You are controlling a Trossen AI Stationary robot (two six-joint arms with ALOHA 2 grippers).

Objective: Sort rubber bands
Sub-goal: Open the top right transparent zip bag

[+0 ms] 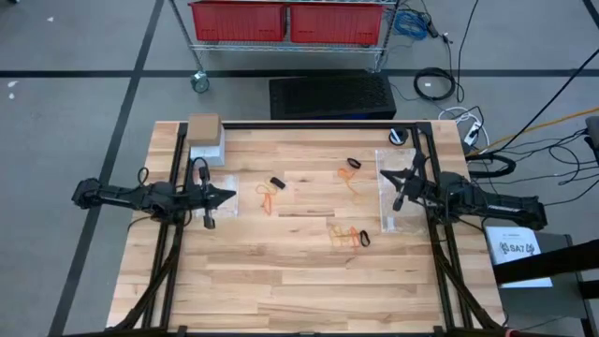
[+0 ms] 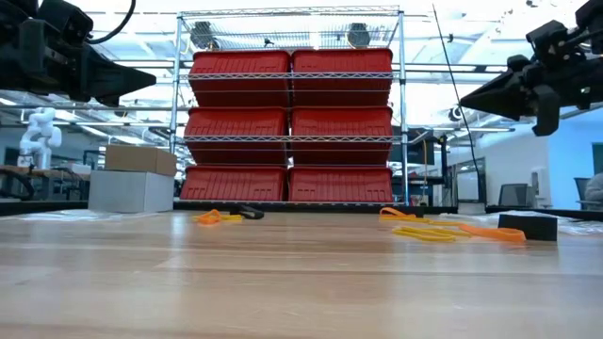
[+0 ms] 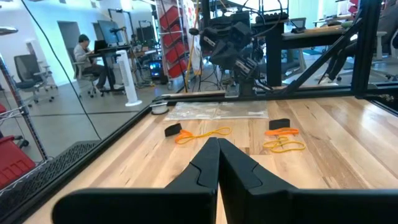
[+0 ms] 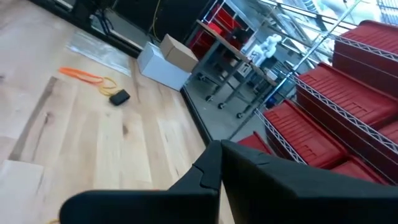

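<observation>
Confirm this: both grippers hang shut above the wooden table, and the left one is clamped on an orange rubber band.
Not quite. The left gripper is shut but empty, as the left wrist view shows; the thin orange rubber bands lie on the wooden table. The right gripper is shut too.

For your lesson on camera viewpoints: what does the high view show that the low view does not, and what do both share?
Only the high view shows the whole table, both clear plastic bags and each arm's full length. Only the low view shows three tiers of red bins on the shelf. Both share the rubber bands, the cardboard box, and the shut left tool and right tool held above the wood.
</observation>
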